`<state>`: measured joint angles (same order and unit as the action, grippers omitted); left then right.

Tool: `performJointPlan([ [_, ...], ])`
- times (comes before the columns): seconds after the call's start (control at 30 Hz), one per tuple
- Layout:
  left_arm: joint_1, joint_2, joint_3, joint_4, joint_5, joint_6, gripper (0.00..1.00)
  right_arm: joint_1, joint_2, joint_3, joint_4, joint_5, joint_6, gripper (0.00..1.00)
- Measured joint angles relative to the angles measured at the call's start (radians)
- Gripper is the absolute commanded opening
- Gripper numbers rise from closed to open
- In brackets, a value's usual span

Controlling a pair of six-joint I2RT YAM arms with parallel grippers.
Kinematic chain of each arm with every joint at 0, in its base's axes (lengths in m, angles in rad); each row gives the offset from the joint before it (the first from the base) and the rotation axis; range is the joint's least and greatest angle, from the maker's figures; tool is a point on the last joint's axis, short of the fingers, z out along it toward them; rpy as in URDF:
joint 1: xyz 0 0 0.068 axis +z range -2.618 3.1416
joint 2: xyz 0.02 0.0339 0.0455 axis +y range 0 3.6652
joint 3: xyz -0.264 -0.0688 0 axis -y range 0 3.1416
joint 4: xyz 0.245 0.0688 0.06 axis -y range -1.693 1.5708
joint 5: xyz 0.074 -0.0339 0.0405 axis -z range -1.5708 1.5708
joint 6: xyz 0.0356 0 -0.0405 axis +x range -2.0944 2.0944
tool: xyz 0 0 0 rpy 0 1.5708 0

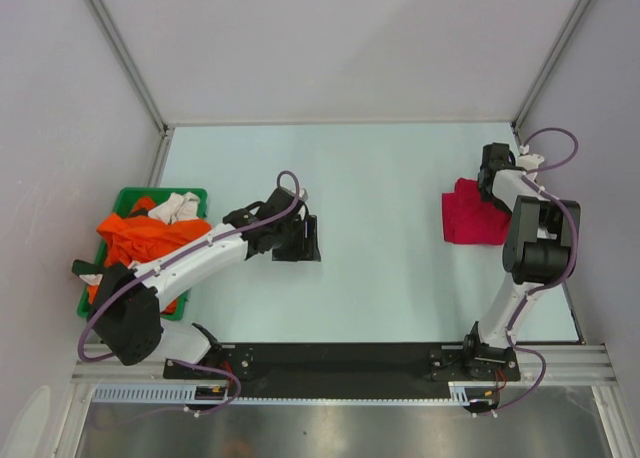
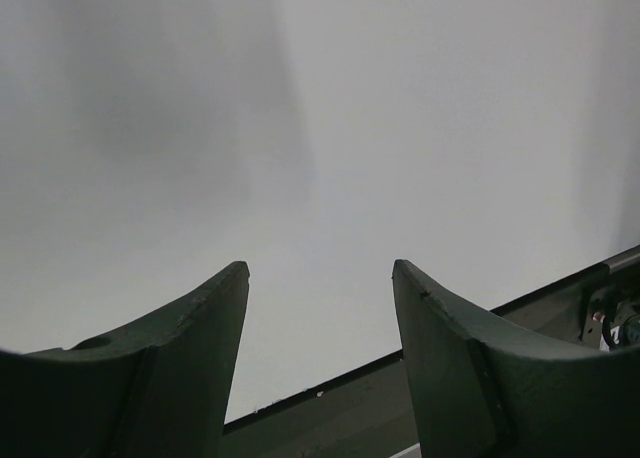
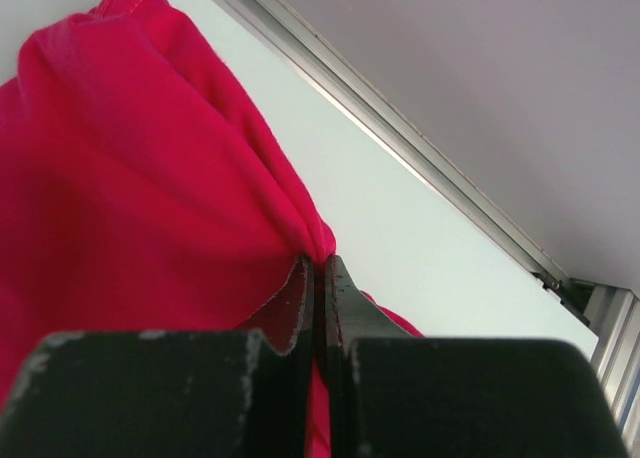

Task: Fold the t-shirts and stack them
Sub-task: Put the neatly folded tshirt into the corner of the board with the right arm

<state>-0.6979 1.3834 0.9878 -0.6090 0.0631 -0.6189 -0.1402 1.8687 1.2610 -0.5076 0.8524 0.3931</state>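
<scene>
A crimson-pink t-shirt [image 1: 468,216] lies folded at the right side of the table, near the side wall. My right gripper [image 1: 492,185] is at its far edge, shut on a pinch of the cloth. In the right wrist view the pink cloth [image 3: 130,178] gathers into the closed fingertips of the right gripper [image 3: 321,259]. Orange t-shirts [image 1: 140,240] sit heaped in the green tray at the left. My left gripper [image 1: 308,240] hovers over bare table to the right of the tray. In its own wrist view the left gripper [image 2: 320,268] is open with nothing between its fingers.
The green tray [image 1: 190,193] stands at the left table edge, with a white cloth [image 1: 180,206] on top of the orange heap. A metal rail [image 3: 400,138] runs along the wall close behind the pink shirt. A black strip [image 1: 340,358] borders the near edge.
</scene>
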Motion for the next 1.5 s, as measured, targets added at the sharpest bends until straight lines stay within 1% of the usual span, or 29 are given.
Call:
performJointPlan([
  [0.67,0.0,-0.004,-0.011,-0.022,-0.007,0.019,0.66,-0.074,0.131,0.177,-0.099,-0.005,0.049,0.0],
  [0.77,0.0,-0.004,-0.012,-0.023,-0.007,0.019,0.68,-0.07,0.132,0.182,-0.109,-0.005,0.058,0.3],
  [0.8,0.0,-0.004,-0.012,-0.023,-0.007,0.019,0.69,-0.067,0.132,0.182,-0.108,-0.006,0.062,0.56],
  [0.87,-0.001,-0.006,-0.012,-0.023,-0.007,0.02,0.69,-0.06,0.132,0.183,-0.106,-0.005,0.078,0.73],
  [0.9,-0.002,-0.008,-0.013,-0.023,-0.007,0.021,0.7,-0.055,0.129,0.183,-0.103,-0.006,0.077,0.87],
  [0.97,-0.005,-0.013,-0.013,-0.022,-0.007,0.023,0.7,-0.038,0.116,0.183,-0.092,-0.009,0.077,0.96],
  [1.0,-0.008,-0.016,-0.013,-0.022,-0.007,0.025,0.71,-0.026,0.102,0.183,-0.085,-0.012,0.073,0.99],
  [1.03,-0.013,-0.022,-0.013,-0.022,-0.007,0.026,0.7,-0.014,0.085,0.183,-0.077,-0.014,0.069,0.99],
  [1.07,-0.018,-0.027,-0.014,-0.022,-0.007,0.026,0.7,0.0,0.062,0.183,-0.068,-0.016,0.066,0.98],
  [1.1,-0.021,-0.032,-0.014,-0.021,-0.007,0.026,0.71,0.011,0.039,0.183,-0.058,-0.019,0.064,0.95],
  [1.13,-0.025,-0.037,-0.014,-0.02,-0.007,0.026,0.7,0.029,0.007,0.183,-0.041,-0.029,0.058,0.91],
  [1.17,-0.027,-0.043,-0.017,-0.016,-0.007,0.026,0.7,0.047,-0.043,0.183,-0.017,-0.04,0.05,0.84],
  [1.2,-0.029,-0.049,-0.021,-0.012,-0.007,0.026,0.7,0.059,-0.055,0.183,-0.01,-0.045,0.046,0.58],
  [1.23,-0.029,-0.053,-0.025,-0.007,-0.007,0.026,0.7,0.084,-0.092,0.18,0.009,-0.065,0.042,0.36],
  [1.27,-0.029,-0.055,-0.027,-0.006,-0.007,0.026,0.69,0.109,-0.128,0.171,0.032,-0.088,0.031,0.16],
  [1.3,-0.029,-0.056,-0.028,-0.005,-0.006,0.026,0.69,0.14,-0.168,0.151,0.06,-0.116,0.03,0.0],
  [1.4,-0.029,-0.056,-0.03,0.001,-0.005,0.025,0.69,0.24,-0.261,0.084,0.119,-0.207,0.068,0.0],
  [1.5,-0.029,-0.056,-0.031,0.003,-0.005,0.025,0.68,0.309,-0.272,0.037,0.148,-0.314,0.12,0.0],
])
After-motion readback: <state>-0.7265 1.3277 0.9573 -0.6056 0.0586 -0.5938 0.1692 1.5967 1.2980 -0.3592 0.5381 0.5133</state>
